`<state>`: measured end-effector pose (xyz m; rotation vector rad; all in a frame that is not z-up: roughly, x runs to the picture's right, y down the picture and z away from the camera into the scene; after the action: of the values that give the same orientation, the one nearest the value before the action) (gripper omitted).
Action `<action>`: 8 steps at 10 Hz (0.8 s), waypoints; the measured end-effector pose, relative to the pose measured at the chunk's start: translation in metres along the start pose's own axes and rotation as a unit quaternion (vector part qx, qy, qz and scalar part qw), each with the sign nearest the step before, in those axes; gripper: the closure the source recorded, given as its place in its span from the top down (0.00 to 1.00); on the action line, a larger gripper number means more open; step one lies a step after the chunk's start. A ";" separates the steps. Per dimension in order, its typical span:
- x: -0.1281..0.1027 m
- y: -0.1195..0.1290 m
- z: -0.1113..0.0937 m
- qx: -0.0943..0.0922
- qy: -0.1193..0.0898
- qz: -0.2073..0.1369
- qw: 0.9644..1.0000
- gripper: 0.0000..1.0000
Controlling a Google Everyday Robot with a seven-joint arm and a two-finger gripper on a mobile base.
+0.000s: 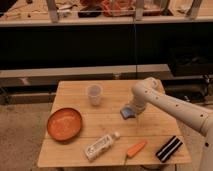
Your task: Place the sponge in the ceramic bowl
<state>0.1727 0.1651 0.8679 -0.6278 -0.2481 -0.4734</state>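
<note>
The blue sponge [127, 112] lies on the wooden table [75, 157], right of centre. My gripper [134, 111] reaches down from the white arm's bend and sits right at the sponge's right side, partly covering it. The orange-red ceramic bowl [64, 124] rests near the table's left edge, well apart from the sponge, and nothing shows inside it.
A translucent plastic cup [94, 94] stands between bowl and sponge, further back. A white bottle [100, 146] lies on its side at the front, beside an orange carrot-like piece [136, 148]. A black block with white stripes [168, 148] occupies the front right corner. Dark shelving runs behind the table.
</note>
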 end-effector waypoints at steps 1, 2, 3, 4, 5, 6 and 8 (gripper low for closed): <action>-0.002 0.000 0.000 0.000 0.001 -0.001 1.000 0.80; -0.003 -0.001 0.001 0.000 0.001 -0.002 1.000 0.80; -0.003 -0.004 0.005 -0.001 0.000 -0.002 1.000 0.80; -0.003 -0.006 0.007 -0.002 -0.002 -0.003 1.000 0.80; -0.004 -0.008 0.009 -0.001 -0.004 -0.005 1.000 0.79; -0.005 -0.010 0.009 0.000 -0.008 -0.008 1.000 0.73; -0.006 -0.015 0.010 0.002 -0.012 -0.011 1.000 0.50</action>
<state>0.1597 0.1632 0.8813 -0.6278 -0.2797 -0.4874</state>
